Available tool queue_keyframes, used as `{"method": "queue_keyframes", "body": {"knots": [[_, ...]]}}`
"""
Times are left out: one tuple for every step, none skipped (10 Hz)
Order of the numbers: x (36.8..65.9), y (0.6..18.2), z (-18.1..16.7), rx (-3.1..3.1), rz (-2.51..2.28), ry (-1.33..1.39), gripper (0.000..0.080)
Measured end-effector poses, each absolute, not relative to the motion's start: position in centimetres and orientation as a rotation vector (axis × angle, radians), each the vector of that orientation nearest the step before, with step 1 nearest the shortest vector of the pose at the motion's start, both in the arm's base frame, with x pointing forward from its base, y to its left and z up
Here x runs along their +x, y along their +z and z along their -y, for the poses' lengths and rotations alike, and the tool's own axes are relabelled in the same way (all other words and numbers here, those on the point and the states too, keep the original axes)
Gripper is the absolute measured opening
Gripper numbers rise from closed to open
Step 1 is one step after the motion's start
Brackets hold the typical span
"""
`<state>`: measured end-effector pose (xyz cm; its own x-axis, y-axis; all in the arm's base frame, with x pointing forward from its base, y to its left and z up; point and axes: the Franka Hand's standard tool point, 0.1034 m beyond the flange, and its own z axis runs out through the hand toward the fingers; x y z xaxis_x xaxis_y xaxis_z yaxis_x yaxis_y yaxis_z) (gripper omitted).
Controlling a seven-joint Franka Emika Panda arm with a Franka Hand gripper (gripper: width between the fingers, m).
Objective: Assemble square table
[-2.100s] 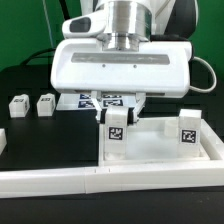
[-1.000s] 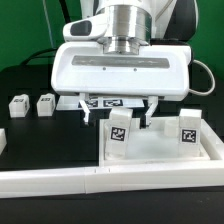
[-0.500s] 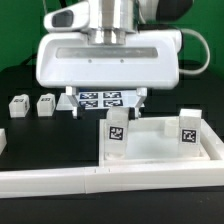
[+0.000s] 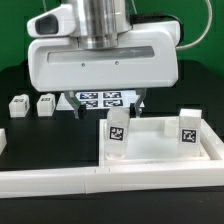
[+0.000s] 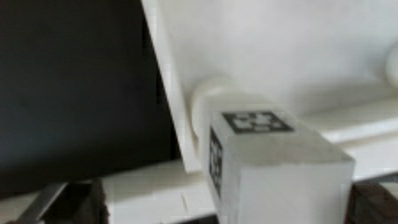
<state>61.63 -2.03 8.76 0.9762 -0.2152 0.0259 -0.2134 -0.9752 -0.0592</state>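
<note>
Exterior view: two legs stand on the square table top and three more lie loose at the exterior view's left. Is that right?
Not three: the exterior view shows two loose legs there. Two standing legs on the top is correct.

The white plastic square tray top (image 4: 160, 150) lies flat. On it stand short white leg block one (image 4: 118, 133) and leg block two (image 4: 188, 126) (tags face the camera). Leg block three (image 4: 18, 104) and leg block four (image 4: 45, 104) sit off it, on the black surface (image 4: 25, 75).
</note>
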Motion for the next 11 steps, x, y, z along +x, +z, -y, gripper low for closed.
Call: {"method": "queue_keyframes", "body": {"knots": [[61.41, 8.29, 1.85, -3.068, -0.337, -0.04, 0.0649], [61.34, 7.85, 1.69, -3.068, -0.356, -0.036, 0.0649], [61.35, 7.85, 1.74, -3.069, -0.355, -0.037, 0.0649], [61.33, 7.8, 1.75, -3.067, -0.367, -0.035, 0.0516], [61.32, 7.78, 1.75, -3.067, -0.371, -0.035, 0.0516], [61.32, 7.77, 1.73, -3.059, -0.423, -0.033, 0.0378], [61.31, 7.74, 1.69, -3.046, -0.507, -0.03, 0.0291], [61.3, 7.71, 1.64, -3.023, -0.624, -0.026, 0.0291], [61.29, 7.69, 1.61, -2.999, -0.724, -0.023, 0.0291], [61.29, 7.68, 1.6, -2.986, -0.776, -0.021, 0.0291], [61.29, 7.65, 1.5, -2.941, -0.916, -0.015, 0.0291]]}}
